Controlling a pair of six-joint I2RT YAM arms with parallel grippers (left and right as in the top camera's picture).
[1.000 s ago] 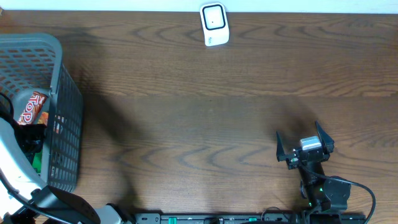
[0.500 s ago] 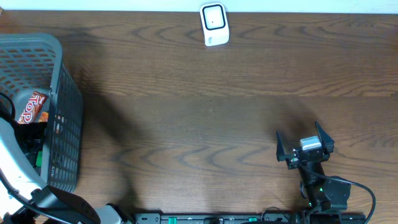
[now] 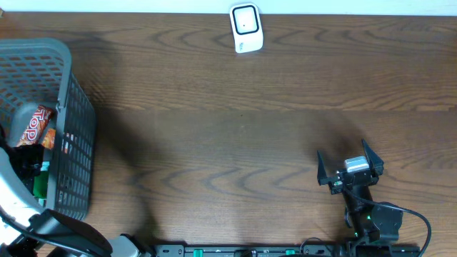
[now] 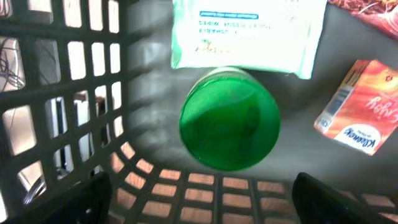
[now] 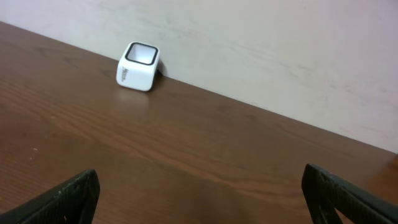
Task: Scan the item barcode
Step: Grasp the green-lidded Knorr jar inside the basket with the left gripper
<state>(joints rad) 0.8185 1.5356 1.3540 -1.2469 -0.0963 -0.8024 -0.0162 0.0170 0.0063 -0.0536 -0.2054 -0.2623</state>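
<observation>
Green container (image 4: 229, 119), at frame centre in the basket (image 4: 56, 93), is probably rigid, light, slippery: grasp its round sides with the left end effector (image 4: 208, 198), spread wide above it; right end effector (image 5: 202, 193) likewise released, empty.

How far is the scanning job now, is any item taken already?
Nothing looks done: no item is out of the basket. In hand: the left gripper, open and empty, hangs inside it over a green round container. Left: grasp one item, carry it to the white scanner, show its barcode. The right gripper is open and empty.
</observation>
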